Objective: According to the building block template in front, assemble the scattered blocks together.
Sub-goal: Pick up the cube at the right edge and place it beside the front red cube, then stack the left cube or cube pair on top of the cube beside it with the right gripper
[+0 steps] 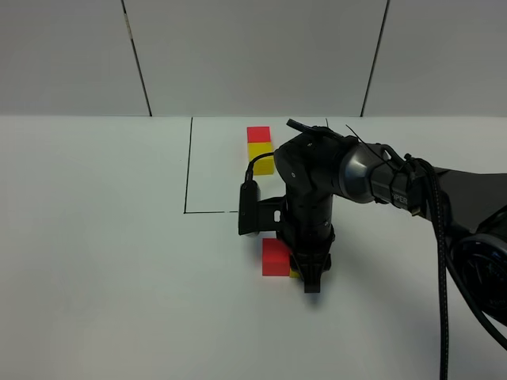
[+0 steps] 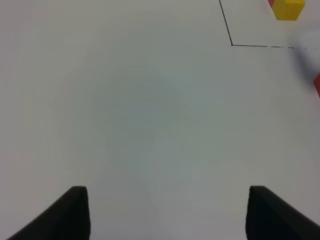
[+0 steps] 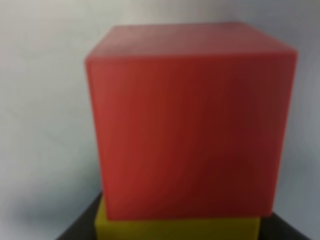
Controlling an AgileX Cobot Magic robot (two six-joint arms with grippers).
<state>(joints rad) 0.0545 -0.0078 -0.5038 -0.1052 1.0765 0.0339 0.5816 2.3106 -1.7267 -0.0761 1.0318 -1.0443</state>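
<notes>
The building block template, a red cube (image 1: pixel 258 134) joined to a yellow cube (image 1: pixel 260 157), sits inside a thin black outline (image 1: pixel 188 174) at the back. The scattered red cube (image 1: pixel 276 257) rests on the table in front of the outline. The scattered yellow cube (image 1: pixel 294 273) touches its right side and is mostly hidden under my right gripper (image 1: pixel 310 279). In the right wrist view the yellow cube (image 3: pixel 177 227) sits between the dark fingers (image 3: pixel 80 227), pressed against the red cube (image 3: pixel 190 125). My left gripper (image 2: pixel 165 215) is open and empty over bare table.
The white table (image 1: pixel 95 253) runs to a grey panelled wall (image 1: pixel 253 55) at the back. The right arm and its cable (image 1: pixel 440 261) reach in from the right. In the left wrist view the outline corner (image 2: pixel 231 45) and the template's yellow cube (image 2: pixel 289 9) show.
</notes>
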